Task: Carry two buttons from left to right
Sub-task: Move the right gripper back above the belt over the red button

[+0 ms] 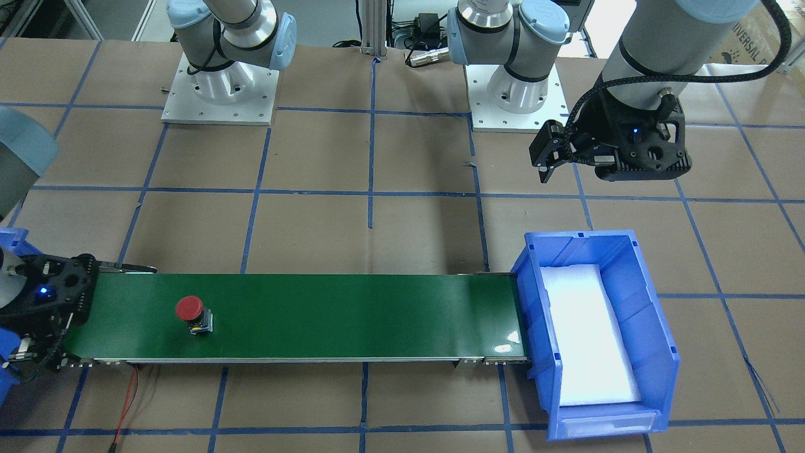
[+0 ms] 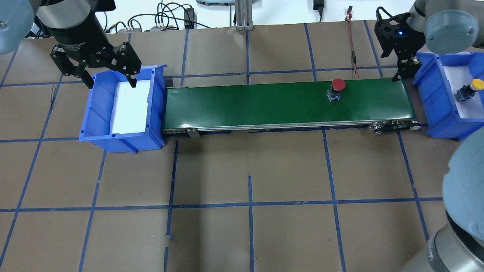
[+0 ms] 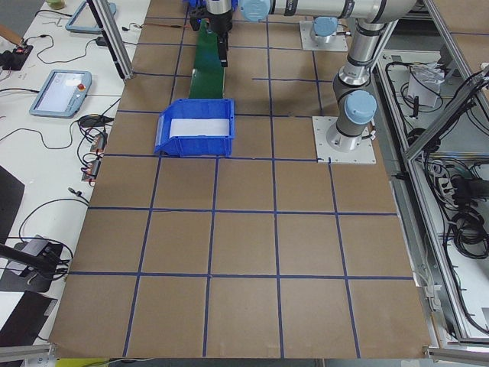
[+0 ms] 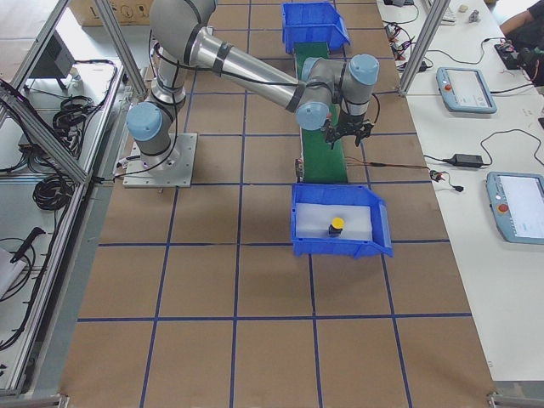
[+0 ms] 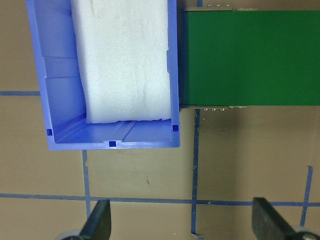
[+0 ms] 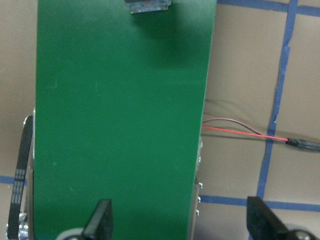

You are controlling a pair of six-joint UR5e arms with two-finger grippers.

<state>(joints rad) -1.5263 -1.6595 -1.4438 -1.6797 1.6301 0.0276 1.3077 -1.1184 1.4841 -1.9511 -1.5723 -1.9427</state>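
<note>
— Now, whereabouts on the green belt (image 2: 264,105) for the red button (image 2: 335,90)?

— On top, toward the end at the robot's right, a little short of that end. Seemingly upright on its base, cap up, so long axis vertical.

— And from the right end effector (image 6: 180,220)?

— Inward along the belt, toward its middle, with only the edge of the base caught at the top of the wrist view. Hovering above that same belt end, fingers spread wide, nothing held. Far nearer than the left end effector (image 2: 110,77), likewise wide open and empty, off beyond the opposite belt end over the left bin (image 2: 157,105).

— Count?

— Two buttons: one red on the belt, one yellow button (image 2: 469,89) already past the belt's right end, lying in the right bin (image 2: 435,113) on white foam (image 2: 453,79). Two bins, one belt. Probably a short reach inward and down, then closing across the cap or base.
</note>
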